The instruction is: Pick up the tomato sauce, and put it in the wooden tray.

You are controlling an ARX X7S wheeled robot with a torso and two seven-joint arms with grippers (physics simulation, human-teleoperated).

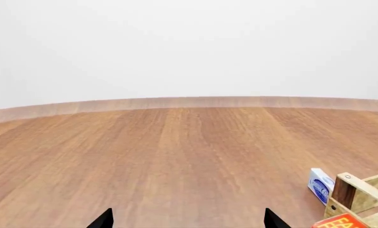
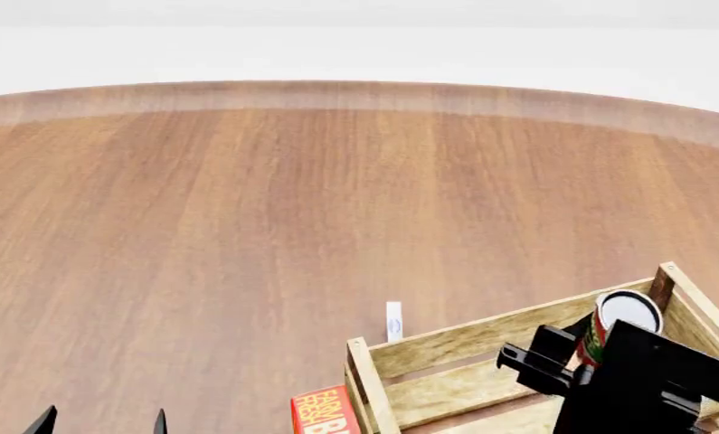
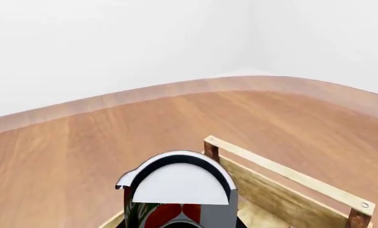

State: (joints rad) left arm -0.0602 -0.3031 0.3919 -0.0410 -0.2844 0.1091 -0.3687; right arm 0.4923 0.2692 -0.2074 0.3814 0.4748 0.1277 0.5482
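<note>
While our left claw idles low at the left of the head view, only two black fingertips of it show, spread apart with bare wood between them and nothing gripped (the left wrist view says the same).

Going right from that claw we meet a red carton lying on the table against the left side of the wooden tray, by its far left corner, and, just beyond that corner, a small white and blue box standing on edge.

Further right, our right claw has the tomato sauce. We see the can pinned between the black fingers, its silver-white top facing up and slightly toward the camera, so its long axis runs close to upright with a small tilt. How wide the jaws stand we cannot read exactly; they look closed onto the can's sides.

What matters for the coming move is this: the can sits directly within the right claw, above the far right part of the tray, inside the line of the rails, and the tray floor lies straight below it. We judge that the right arm, far nearer than the left, needs only to lower and let go. The far right corner post stands close beside the can, so a sideways drift could clip it.
</note>
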